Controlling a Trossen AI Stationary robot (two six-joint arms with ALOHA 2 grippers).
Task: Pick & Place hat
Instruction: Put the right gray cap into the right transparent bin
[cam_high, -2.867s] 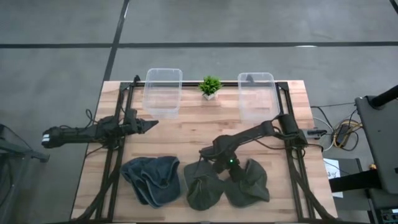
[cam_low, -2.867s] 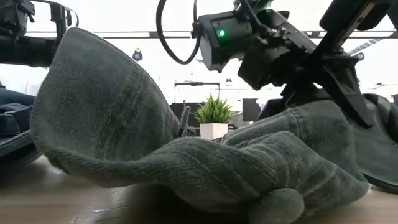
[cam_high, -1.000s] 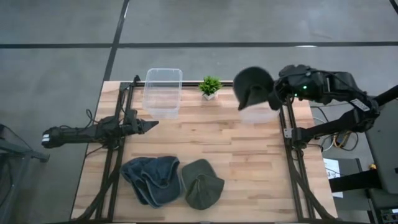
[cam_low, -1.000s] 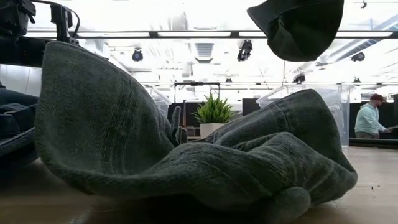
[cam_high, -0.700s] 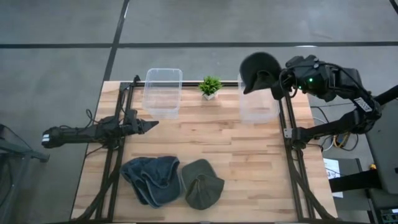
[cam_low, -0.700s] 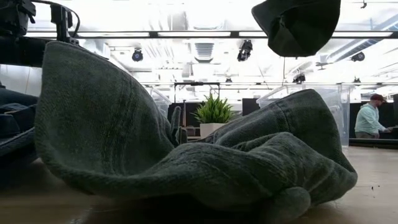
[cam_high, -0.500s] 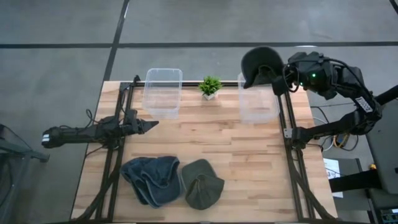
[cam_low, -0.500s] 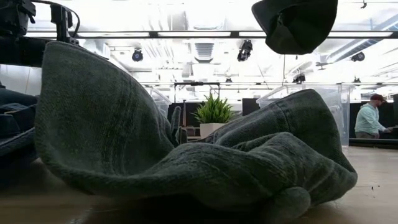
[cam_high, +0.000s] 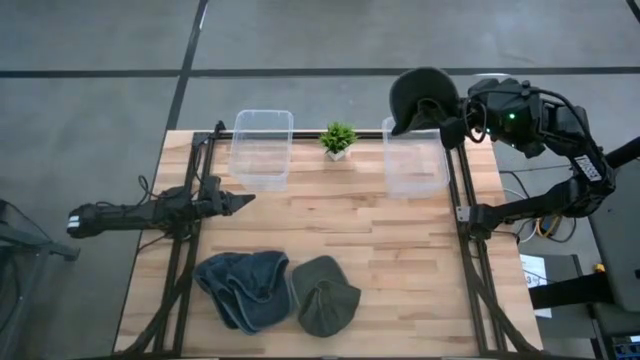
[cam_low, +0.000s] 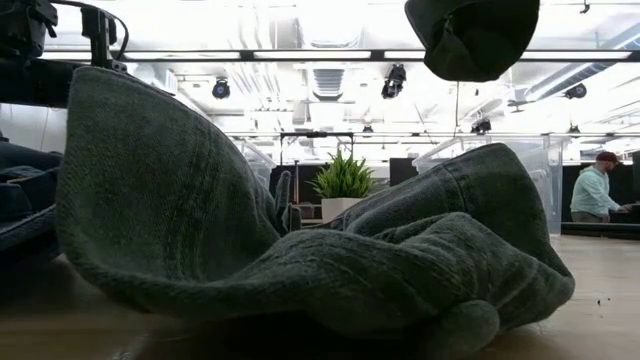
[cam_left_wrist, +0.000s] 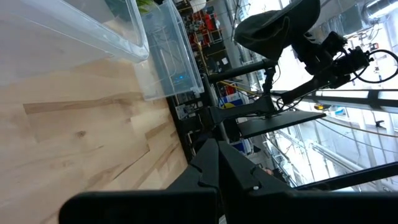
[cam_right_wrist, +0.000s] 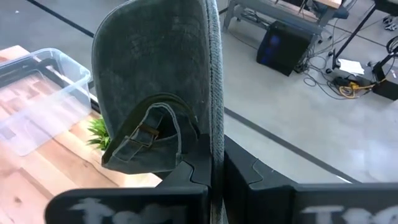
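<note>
From above, we are holding the dark cap (cam_high: 420, 100) in the right claw (cam_high: 455, 128), pinched by its edge, so it is hanging just past the far rim of the right bin (cam_high: 413, 170), toward the table's back edge. We judge the drop turns on this: the bin is lying nearer to us than the cap, its long side running front to back. The left claw (cam_high: 240, 200) is waiting closed over the left side of the table, near the left bin (cam_high: 262, 148).

At table height, we are seeing the cap (cam_low: 475, 35) high up, above the green hat (cam_low: 300, 250) lying on the wood.

Past the left wrist, we are seeing the cap (cam_left_wrist: 273, 31) hanging clear of the bin (cam_left_wrist: 168, 50).

Past the right wrist, our fingers (cam_right_wrist: 208, 180) are clamping the cap's edge near the buckle strap, crown rising above them.
</note>
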